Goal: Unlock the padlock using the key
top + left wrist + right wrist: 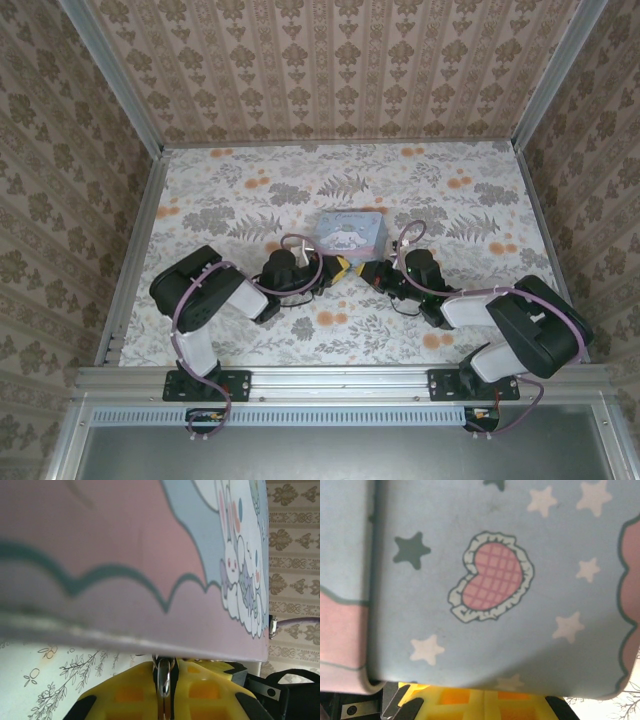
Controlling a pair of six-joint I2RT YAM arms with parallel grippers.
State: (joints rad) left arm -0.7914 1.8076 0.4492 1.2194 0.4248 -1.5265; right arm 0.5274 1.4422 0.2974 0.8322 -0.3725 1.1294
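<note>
1. The left gripper (338,268) lies low over the flowered table (220,200). Its yellow fingers (125,692) are clenched on a thin metal loop (164,677).
2. I cannot tell which of the task's two small things that loop belongs to.
3. The loop sits just under the bottom edge of the pastel cartoon tin (348,232), which looms right over the fingers.
4. The right gripper (375,272) is pinched closed, its tip near the left one's, just in front of the tin.
5. The tin's blue side, with its pink heart (492,575), stands close against the right fingers.
6. Patterned walls (330,70) enclose the table.
</note>
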